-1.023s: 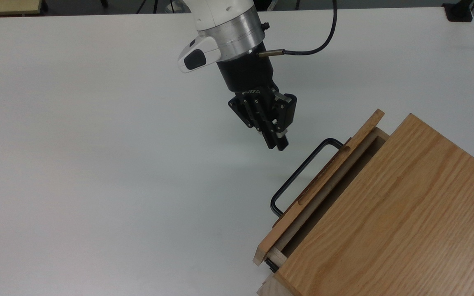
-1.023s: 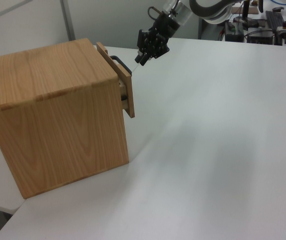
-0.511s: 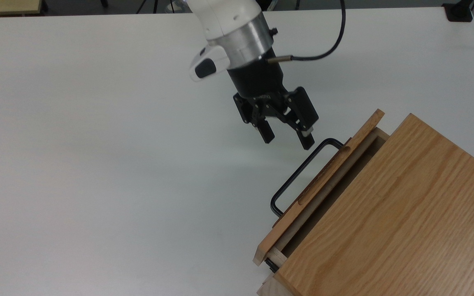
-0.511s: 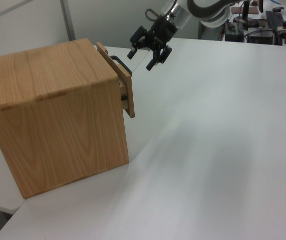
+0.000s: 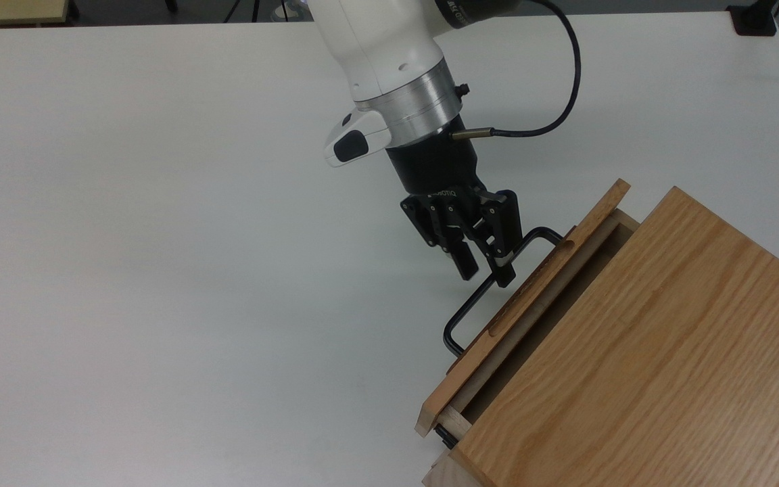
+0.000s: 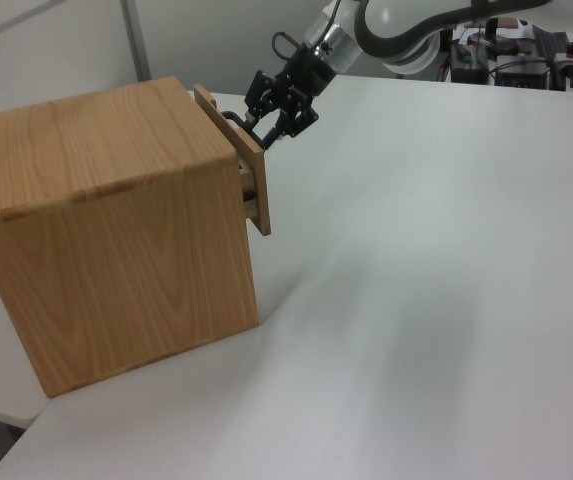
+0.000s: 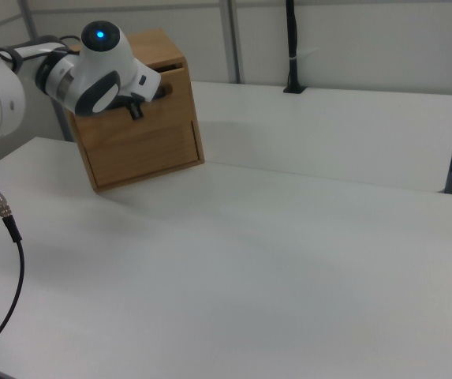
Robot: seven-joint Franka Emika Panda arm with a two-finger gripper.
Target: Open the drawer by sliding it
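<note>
Since half a second ago the gripper (image 5: 484, 270) has dropped from just clear of the handle (image 5: 477, 299) down onto it, and its fingers, still spread with a narrower gap, now straddle the thin black bar near its upper bend, one finger on the outer side and one tucked between bar and front panel (image 5: 531, 297); they do not yet look pinched on it. Judging from this, the risk is a poor close: the bar is thin and smooth, so a grip taken this near the corner could slip along it, and pulling off-centre could cock the drawer (image 5: 545, 308) on its rails and jam it; the inner finger may also scrape the panel. Right beyond the fingertips, the drawer sits at the top of the oak cabinet (image 6: 116, 220), light wood, flat-fronted, already ajar by a narrow gap, on the white table (image 5: 159, 237)
</note>
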